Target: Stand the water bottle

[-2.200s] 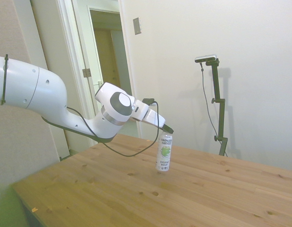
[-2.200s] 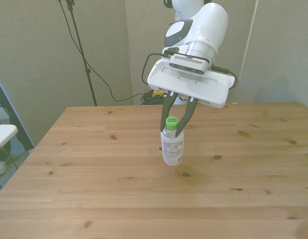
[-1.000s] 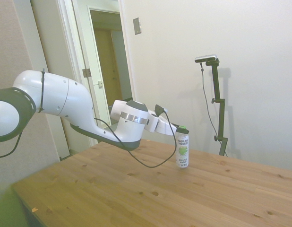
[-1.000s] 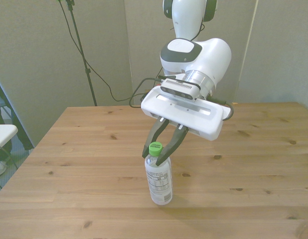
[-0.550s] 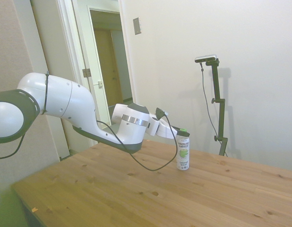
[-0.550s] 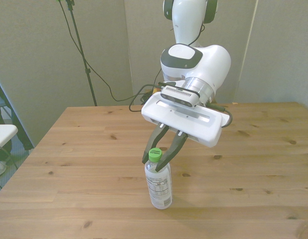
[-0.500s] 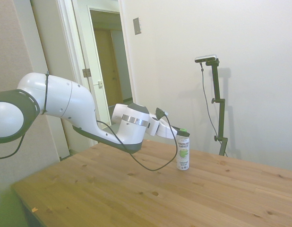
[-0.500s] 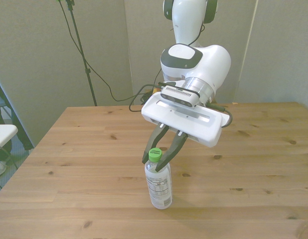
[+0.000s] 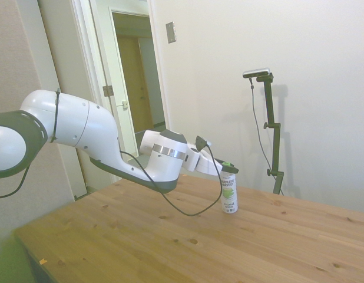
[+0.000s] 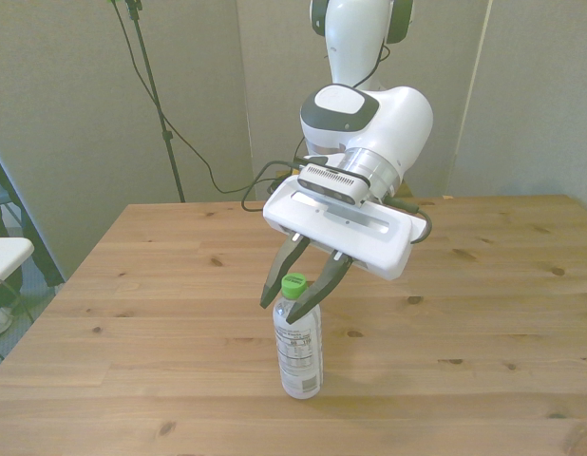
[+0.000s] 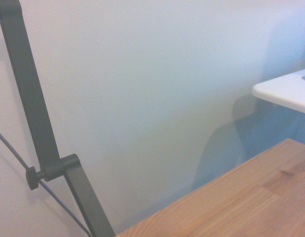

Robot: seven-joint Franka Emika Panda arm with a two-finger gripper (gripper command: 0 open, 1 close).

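We see a small clear plastic water bottle (image 10: 299,353) with a green screw cap and a white printed label, standing upright on its base on the pale wooden worktop (image 10: 483,313). In the front view it sits toward the worktop's near edge, about midway between the side edges, with bare wood all around it. Our white arm's two-finger tool (image 10: 293,299) hangs at the bottle's neck, tilted, its dark fingers (image 10: 272,282) spread to either side of the green cap with a gap showing on each side, so the tool is released and grips nothing. We judge the bottle is carrying its own weight, which suggests the standing step is done and the fingers are parted to let it go without tipping it. In the side view the bottle (image 9: 229,192) is vertical, its base flat on the wood. The wrist view shows wall, a dark metal stand, a white object and a strip of worktop
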